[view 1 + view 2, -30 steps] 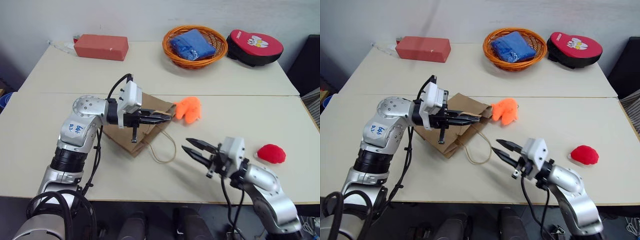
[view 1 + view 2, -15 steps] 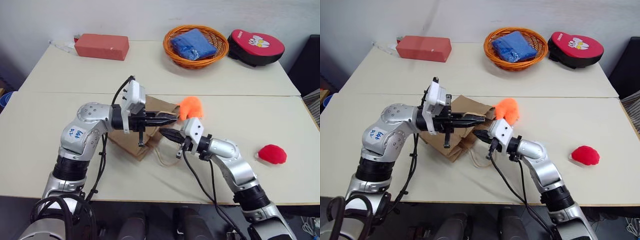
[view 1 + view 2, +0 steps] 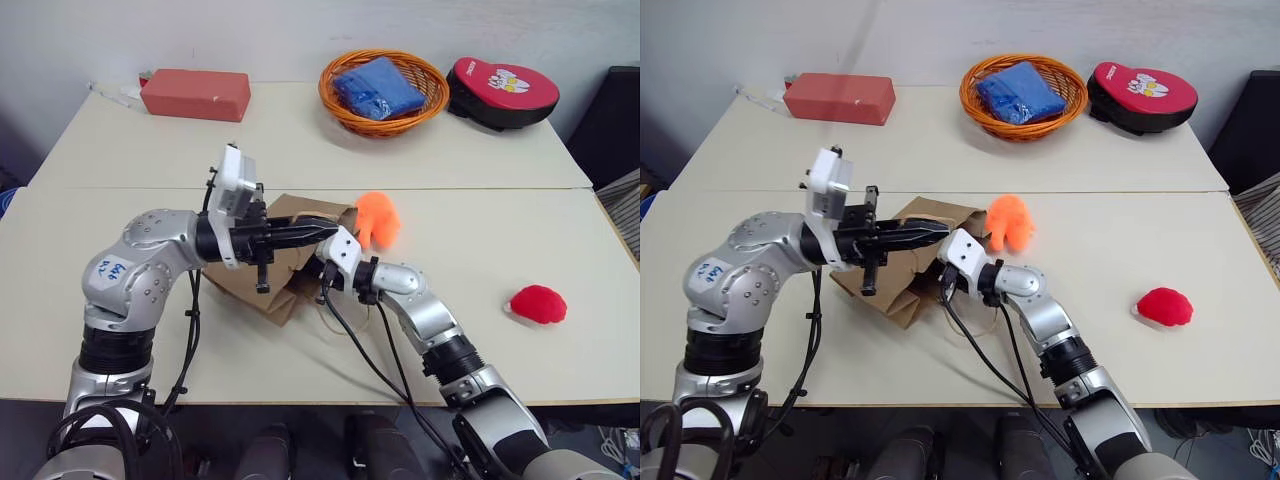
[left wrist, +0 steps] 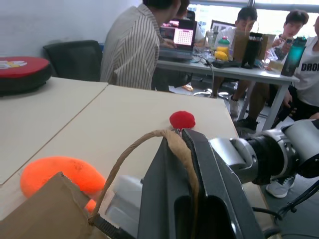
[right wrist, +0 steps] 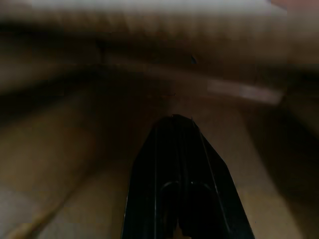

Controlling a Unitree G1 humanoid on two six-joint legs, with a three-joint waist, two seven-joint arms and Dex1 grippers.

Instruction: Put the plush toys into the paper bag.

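The brown paper bag [image 3: 268,287] lies on the table with its mouth toward the orange plush toy [image 3: 378,218], which sits just beyond that mouth. My left gripper [image 3: 326,231] points level over the bag, shut on a beige string handle [image 4: 130,154] that loops over its fingers and holds the bag's upper edge raised. My right gripper [image 5: 174,120] is shut, its fingers pushed into the bag's mouth, with brown paper all around them. The red plush toy [image 3: 537,303] lies alone to the right, well clear of both grippers.
A red box [image 3: 195,94], an orange basket [image 3: 340,100] holding a blue cloth, and a red padded disc [image 3: 503,92] line the far table. People sit at another table [image 4: 239,69] beyond the right edge.
My right arm swung in from the front right toward the bag, its fingers closing and sliding into the mouth. My left gripper rolled and lifted the handle a little.
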